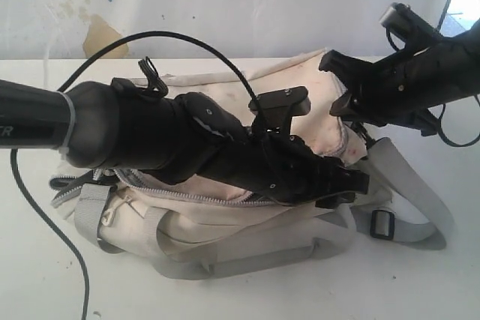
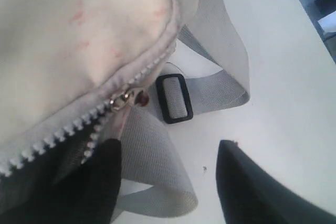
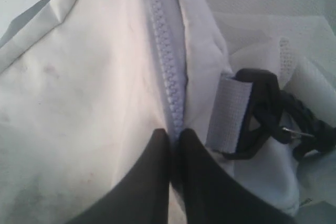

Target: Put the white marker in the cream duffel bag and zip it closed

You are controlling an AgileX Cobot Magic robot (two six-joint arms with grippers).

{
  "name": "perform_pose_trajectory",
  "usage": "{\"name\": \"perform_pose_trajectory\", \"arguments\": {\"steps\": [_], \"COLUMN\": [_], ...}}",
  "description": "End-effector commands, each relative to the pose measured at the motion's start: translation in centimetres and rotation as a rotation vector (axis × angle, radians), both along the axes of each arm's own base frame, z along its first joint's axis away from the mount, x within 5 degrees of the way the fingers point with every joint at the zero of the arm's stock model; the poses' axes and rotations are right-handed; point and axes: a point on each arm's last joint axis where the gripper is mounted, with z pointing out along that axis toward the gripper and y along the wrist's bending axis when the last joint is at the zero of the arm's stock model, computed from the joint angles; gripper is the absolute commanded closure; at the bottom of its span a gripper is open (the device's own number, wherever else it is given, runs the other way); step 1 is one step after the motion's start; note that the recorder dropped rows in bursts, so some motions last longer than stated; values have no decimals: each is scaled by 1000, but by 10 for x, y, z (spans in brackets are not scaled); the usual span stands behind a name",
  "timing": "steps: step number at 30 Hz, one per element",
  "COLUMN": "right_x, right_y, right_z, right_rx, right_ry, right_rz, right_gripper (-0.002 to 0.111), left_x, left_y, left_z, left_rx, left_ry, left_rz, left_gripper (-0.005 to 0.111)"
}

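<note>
My left arm lies across the cream duffel bag, which sits lengthwise on the white tabletop. My left jaws hang over its right-hand end, spread well apart with nothing between them. They are there because the zip slider sits just off their tips, at the corner where the zipper bends down toward the black strap buckle and the grey webbing strap trailing on the tabletop. I judge that to be near the start of the slider's run, as the teeth on the near side look split and the zip still gapes open along the bag's front. The white marker shows in none of my views; I take it to be inside the bag or hidden under my arm, and cannot say which. Further right, my right jaws are pressed together on the bag's fabric right at the zipper seam, beside a black clip on a webbing loop, holding that far corner lifted and taut so the slider has something to be pulled against
</note>
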Motion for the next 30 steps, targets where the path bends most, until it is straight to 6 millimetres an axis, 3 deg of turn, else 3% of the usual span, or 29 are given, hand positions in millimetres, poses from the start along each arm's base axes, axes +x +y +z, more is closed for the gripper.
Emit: {"name": "perform_pose_trajectory", "arguments": {"steps": [1, 6, 14, 30], "right_x": [2, -2, -2, 3], "right_y": [1, 3, 3, 1], "right_z": [13, 12, 12, 14], "right_rx": [-22, -46, -47, -47], "right_ry": [-38, -30, -30, -66], "right_rz": [77, 147, 154, 101], "right_gripper": [108, 108, 108, 108], "left_x": [-5, -1, 8, 9], "left_y": [-6, -12, -14, -13], "left_z": [11, 23, 4, 3], "left_rx": [-71, -82, -53, -52], "left_ry": [92, -3, 13, 11], "left_rz": [-33, -95, 3, 13], "left_gripper": [49, 49, 49, 49]}}
